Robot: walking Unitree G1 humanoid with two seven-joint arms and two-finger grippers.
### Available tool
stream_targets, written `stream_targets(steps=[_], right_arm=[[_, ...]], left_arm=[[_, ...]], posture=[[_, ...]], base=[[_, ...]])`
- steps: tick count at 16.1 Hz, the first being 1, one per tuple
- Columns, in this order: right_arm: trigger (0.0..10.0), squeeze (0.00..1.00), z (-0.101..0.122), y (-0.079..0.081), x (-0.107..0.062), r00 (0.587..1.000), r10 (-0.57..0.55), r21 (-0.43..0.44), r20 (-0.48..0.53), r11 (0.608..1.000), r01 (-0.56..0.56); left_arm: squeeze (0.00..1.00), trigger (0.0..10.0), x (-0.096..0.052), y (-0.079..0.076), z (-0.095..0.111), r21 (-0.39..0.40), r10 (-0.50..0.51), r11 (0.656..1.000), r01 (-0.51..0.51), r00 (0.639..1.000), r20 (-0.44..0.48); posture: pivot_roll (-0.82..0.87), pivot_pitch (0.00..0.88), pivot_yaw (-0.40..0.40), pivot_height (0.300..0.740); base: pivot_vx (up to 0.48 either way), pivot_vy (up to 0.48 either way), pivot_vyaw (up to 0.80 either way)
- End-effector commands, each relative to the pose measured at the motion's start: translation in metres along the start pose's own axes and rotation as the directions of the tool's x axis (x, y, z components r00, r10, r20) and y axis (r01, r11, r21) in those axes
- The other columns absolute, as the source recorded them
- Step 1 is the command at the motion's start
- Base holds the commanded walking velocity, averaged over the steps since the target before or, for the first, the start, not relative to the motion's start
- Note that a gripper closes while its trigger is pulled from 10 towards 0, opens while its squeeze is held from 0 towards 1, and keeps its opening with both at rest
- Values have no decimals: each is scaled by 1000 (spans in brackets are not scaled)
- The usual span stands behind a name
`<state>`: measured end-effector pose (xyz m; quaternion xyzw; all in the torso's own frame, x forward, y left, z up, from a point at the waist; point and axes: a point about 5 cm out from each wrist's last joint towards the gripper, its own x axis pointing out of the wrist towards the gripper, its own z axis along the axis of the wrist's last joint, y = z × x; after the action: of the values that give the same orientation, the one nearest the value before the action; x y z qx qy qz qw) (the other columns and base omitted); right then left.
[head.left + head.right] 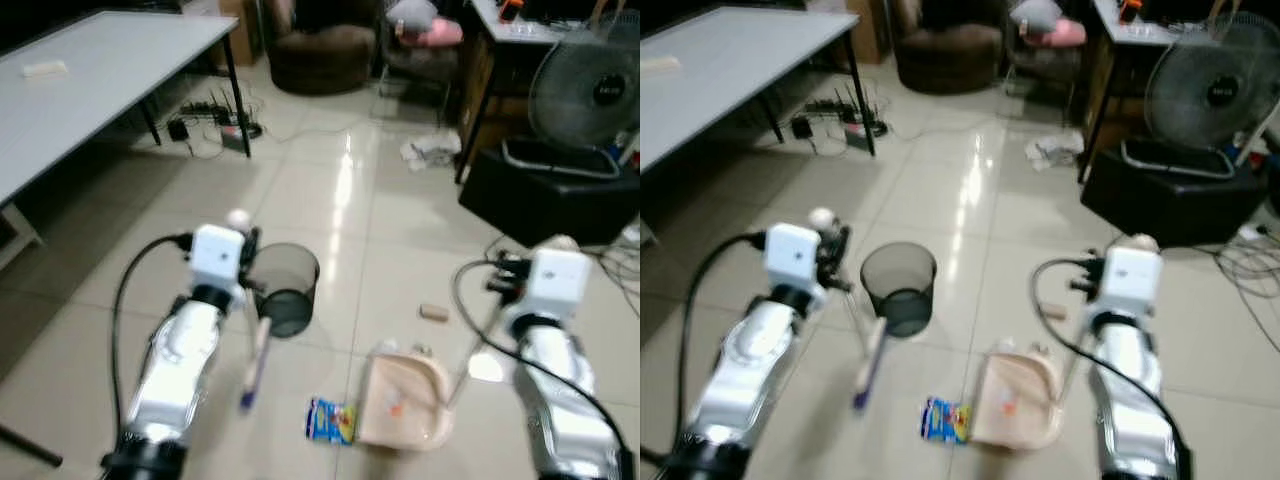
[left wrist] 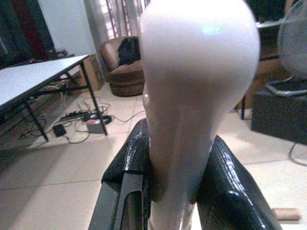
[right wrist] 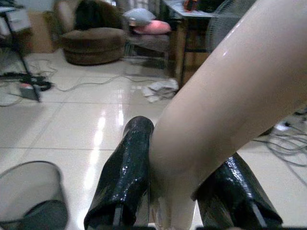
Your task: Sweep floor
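My left gripper is shut on a white broom handle with a rounded knob on top. The handle slants down to a purple lower part near the floor. My right gripper is shut on the beige handle of a dustpan, which rests on the tiles between my arms. A blue snack wrapper lies just left of the pan's edge. A small brown piece lies on the floor beyond the pan. Black fingers press the handle from both sides.
A dark mesh bin stands right by the broom. A grey table is at far left with a power strip and cables under it. Ahead are a brown armchair, a crumpled cloth, a fan and a black box.
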<state>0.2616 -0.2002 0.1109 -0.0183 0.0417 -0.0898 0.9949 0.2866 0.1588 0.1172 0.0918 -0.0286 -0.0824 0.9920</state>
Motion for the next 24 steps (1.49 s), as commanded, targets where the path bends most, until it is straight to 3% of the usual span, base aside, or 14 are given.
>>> stream_targets(steps=[1, 9, 12, 17, 24], right_arm=[[10000, 0, 8, -6, 1, 999, -19, 7, 37, 1000, 19], [10000, 0, 5, -4, 2, 999, -2, -35, 43, 999, 4], [10000, 0, -1, -5, 12, 998, 10, -146, 64, 989, -1], [10000, 0, -8, -3, 26, 995, 42, -189, 95, 982, -23], [10000, 0, -17, 23, 51, 988, 117, -260, 96, 962, -89]], left_arm=[[0, 10000, 4, -2, 10, 13, -1, 1000, 0, 999, 43], [0, 10000, 2, -5, -3, 13, -18, 1000, 18, 1000, 1], [0, 10000, 8, -4, -17, 47, -23, 999, 26, 999, -46], [0, 10000, 17, -8, -32, 22, 0, 1000, 0, 1000, -25], [0, 10000, 19, -7, -36, 42, 14, 999, -15, 1000, 26]], posture=[[-45, 0, 36, 740], [-50, 0, 38, 740], [-44, 0, 39, 740], [-9, 58, 41, 740], [7, 148, 24, 740]], base=[[292, 0, 0], [0, 0, 0], [0, 0, 0], [0, 0, 0], [0, 0, 0]])
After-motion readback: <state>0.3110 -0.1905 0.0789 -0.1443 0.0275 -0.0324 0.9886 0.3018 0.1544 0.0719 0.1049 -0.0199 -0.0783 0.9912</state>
